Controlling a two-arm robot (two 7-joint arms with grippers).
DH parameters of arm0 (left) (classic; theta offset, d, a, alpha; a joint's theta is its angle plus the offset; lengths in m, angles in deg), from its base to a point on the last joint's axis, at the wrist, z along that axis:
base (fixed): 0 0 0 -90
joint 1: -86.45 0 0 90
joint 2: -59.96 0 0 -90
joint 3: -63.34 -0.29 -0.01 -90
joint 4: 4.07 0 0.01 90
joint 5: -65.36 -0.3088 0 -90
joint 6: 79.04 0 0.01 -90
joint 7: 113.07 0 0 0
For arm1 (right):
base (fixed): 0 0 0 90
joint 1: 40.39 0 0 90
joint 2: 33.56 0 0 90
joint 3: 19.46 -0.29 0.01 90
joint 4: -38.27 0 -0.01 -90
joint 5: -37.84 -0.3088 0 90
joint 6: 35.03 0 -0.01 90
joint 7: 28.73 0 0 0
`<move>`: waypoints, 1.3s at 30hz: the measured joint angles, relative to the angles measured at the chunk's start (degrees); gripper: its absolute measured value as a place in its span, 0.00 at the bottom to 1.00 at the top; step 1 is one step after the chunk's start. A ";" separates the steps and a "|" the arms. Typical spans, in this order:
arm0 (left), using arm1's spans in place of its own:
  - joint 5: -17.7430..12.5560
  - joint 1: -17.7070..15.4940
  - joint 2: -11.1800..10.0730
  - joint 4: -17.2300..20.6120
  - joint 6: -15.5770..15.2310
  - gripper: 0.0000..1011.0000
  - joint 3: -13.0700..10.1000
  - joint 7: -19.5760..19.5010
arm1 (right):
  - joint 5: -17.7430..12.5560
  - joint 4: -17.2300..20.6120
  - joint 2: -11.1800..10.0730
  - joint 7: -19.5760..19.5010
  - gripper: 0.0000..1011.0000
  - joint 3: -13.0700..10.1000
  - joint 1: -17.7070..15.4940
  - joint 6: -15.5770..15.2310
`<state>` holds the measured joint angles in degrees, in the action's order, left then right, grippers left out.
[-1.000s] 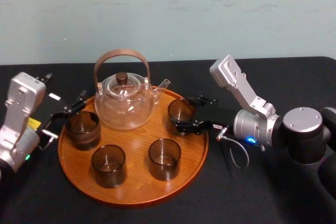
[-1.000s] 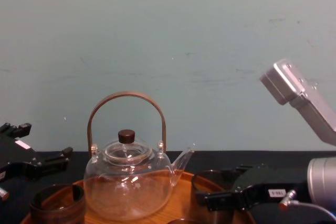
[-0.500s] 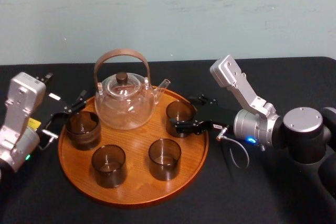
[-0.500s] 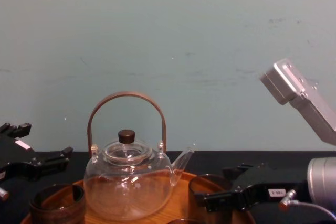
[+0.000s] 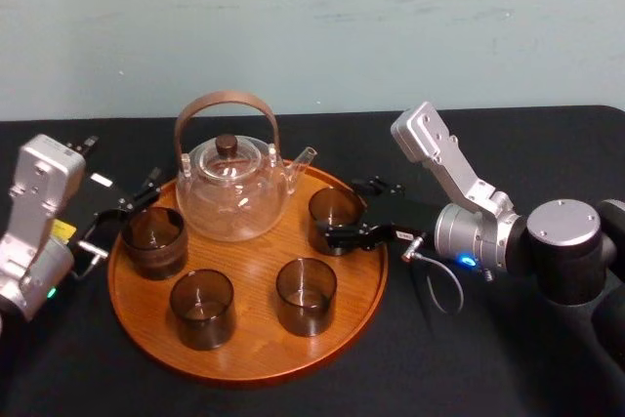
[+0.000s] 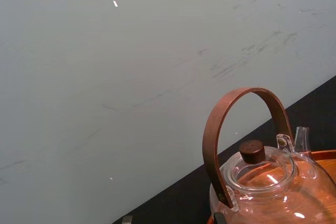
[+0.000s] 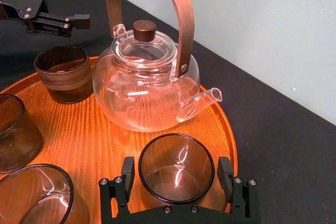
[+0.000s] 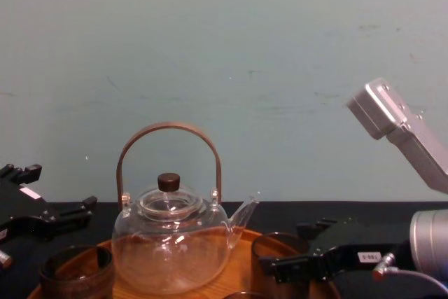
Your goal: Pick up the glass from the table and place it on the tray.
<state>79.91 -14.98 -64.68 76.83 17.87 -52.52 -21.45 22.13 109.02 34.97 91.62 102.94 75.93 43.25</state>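
Head view had the glass (image 5: 335,204) standing upright on the tray (image 5: 254,344), just inside the tray's right edge and near the spout of the teapot (image 5: 232,192). The right gripper (image 5: 342,210) reached in from the right over that edge, with one of its jaws on each side of the glass. Three other glasses (image 5: 306,295) stood on the tray, one at its left edge and two towards its front edge. The left gripper (image 5: 125,214) hung at the tray's left edge beside the glass there, its jaws apart and holding nothing. No glass stood on the black bench (image 5: 410,378).

Right wrist view showed the glass with its base flat on the wood. The jaws straddled it with a thin gap on each side, so they looked released rather than clamped.

Chest view showed the glass low at the tray's right edge, partly behind the right gripper's dark jaws.

Left wrist view took in the teapot's handle and lid.

By my reading the placing was done. What seemed left was to draw the right arm back over the tray's edge without nudging the glass.
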 joint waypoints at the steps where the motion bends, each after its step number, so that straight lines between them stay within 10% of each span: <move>1: 0.00 0.00 0.00 0.00 0.00 0.99 0.00 0.00 | -0.01 0.00 0.00 0.01 0.99 0.00 0.00 0.00; 16: 0.00 0.00 -0.01 0.00 0.00 0.99 0.00 0.00 | -2.50 3.81 -3.28 2.11 0.99 -1.97 -2.96 0.11; 39: 0.00 0.00 0.00 0.00 0.00 0.99 0.00 0.00 | -8.99 17.84 -14.55 -0.96 0.99 -10.97 -17.13 6.56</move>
<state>79.91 -14.98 -64.68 76.83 17.87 -52.52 -21.45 13.14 126.86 20.42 90.66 91.97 58.80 49.82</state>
